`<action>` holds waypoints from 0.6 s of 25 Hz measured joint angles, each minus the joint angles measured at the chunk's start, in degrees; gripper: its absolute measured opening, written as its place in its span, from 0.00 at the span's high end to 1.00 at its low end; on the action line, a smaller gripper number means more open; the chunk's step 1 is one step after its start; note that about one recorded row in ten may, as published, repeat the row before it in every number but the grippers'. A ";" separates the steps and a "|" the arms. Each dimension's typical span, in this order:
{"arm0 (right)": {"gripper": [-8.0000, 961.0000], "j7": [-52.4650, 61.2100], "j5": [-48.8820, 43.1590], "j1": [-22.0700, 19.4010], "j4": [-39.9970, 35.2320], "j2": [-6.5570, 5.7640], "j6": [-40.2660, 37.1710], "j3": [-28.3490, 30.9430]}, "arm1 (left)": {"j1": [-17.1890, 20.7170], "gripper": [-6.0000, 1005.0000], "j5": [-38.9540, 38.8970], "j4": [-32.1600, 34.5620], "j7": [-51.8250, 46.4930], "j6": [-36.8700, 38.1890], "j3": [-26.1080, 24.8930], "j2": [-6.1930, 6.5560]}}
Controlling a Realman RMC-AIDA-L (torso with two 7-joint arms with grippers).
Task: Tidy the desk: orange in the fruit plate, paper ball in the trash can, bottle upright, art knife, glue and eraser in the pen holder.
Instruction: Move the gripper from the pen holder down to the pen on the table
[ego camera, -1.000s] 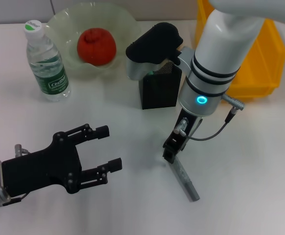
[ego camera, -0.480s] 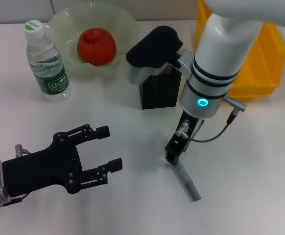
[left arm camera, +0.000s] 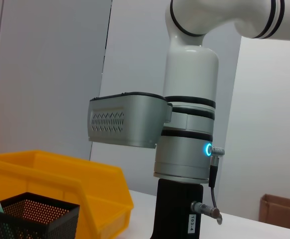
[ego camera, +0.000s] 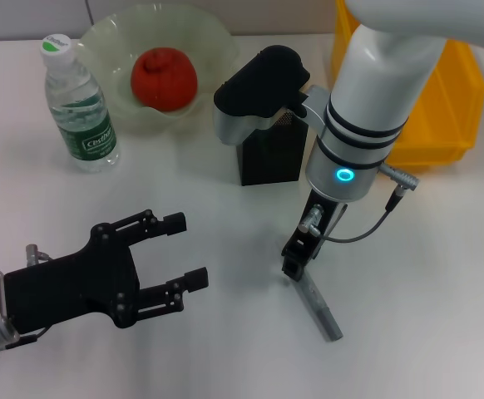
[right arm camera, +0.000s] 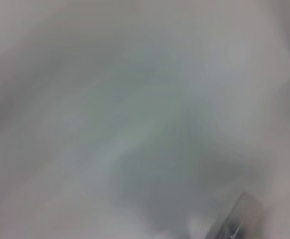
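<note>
The grey art knife lies on the white table, front right of centre. My right gripper hangs straight down over the knife's back end, touching or just above it. The right wrist view shows only blurred table and the knife's end. My left gripper is open and empty, raised at the front left. The orange lies in the fruit plate. The bottle stands upright left of the plate. The pen holder stands behind my right arm. The paper ball and eraser are out of view.
The yellow trash can stands at the back right, behind the right arm. The left wrist view shows the right arm, the trash can, the pen holder and a cardboard box farther off.
My right gripper has shifted slightly toward the front right, and the knife has moved a little with it. The left arm has not moved.
</note>
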 joint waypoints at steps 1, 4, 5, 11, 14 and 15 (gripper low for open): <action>0.57 -0.01 0.00 0.00 0.00 0.00 0.00 0.00 | -0.03 0.23 -0.05 0.00 0.00 0.00 0.00 0.00; 0.57 -0.02 0.01 -0.01 0.00 0.00 0.00 -0.02 | -0.03 0.23 -0.05 0.00 0.00 0.00 0.00 0.00; 0.57 -0.03 0.01 -0.03 0.00 0.00 0.00 -0.06 | -0.05 0.23 -0.06 0.00 0.00 0.00 0.00 0.00; 0.59 -0.14 0.01 -0.12 0.00 0.00 0.00 -0.71 | -0.22 0.23 -0.05 0.00 0.00 0.00 0.00 0.00; 0.60 -0.15 0.11 -0.16 0.00 0.00 0.00 -0.77 | -0.22 0.23 -0.04 0.00 0.00 0.00 0.00 0.00; 0.60 -0.16 0.18 -0.18 0.00 0.00 0.00 -0.79 | -0.22 0.23 -0.03 0.00 0.00 0.00 0.00 0.00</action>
